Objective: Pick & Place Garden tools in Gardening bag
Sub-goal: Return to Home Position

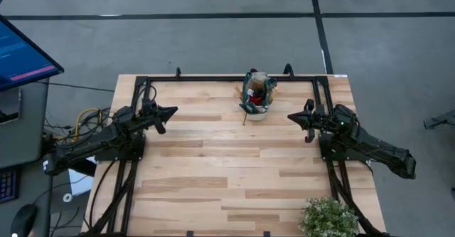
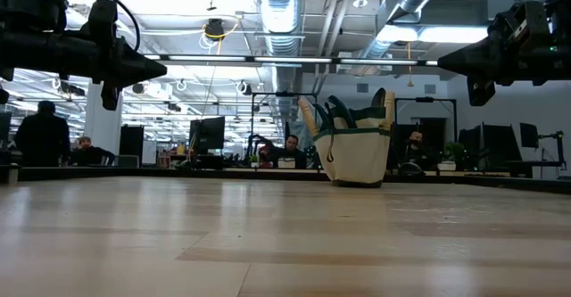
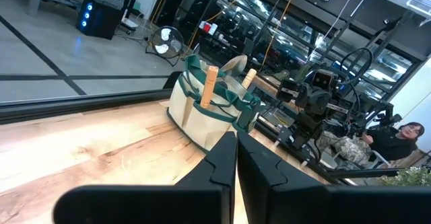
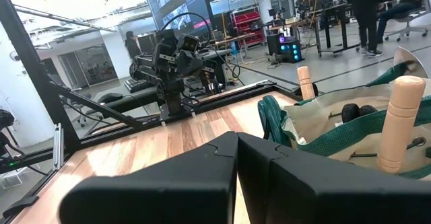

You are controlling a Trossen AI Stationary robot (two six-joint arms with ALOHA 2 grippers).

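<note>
The beige gardening bag [image 1: 257, 96] with dark green trim stands upright on its base near the table's far edge, at the middle. Light wooden tool handles [image 3: 209, 87] [image 4: 399, 120] stick up out of it, and something red shows inside it in the high view. My left gripper [image 1: 173, 111] is shut and empty, raised above the table to the bag's left. My right gripper [image 1: 291, 116] is shut and empty, raised to the bag's right. Both point toward the bag. The shears and glove cannot be told apart.
A leafy green potted plant [image 1: 328, 218] stands at the table's near right corner. A black frame rail [image 1: 213, 79] runs along the table's far edge. Bare wood [image 1: 227, 173] lies between the arms. People sit at desks in the room beyond.
</note>
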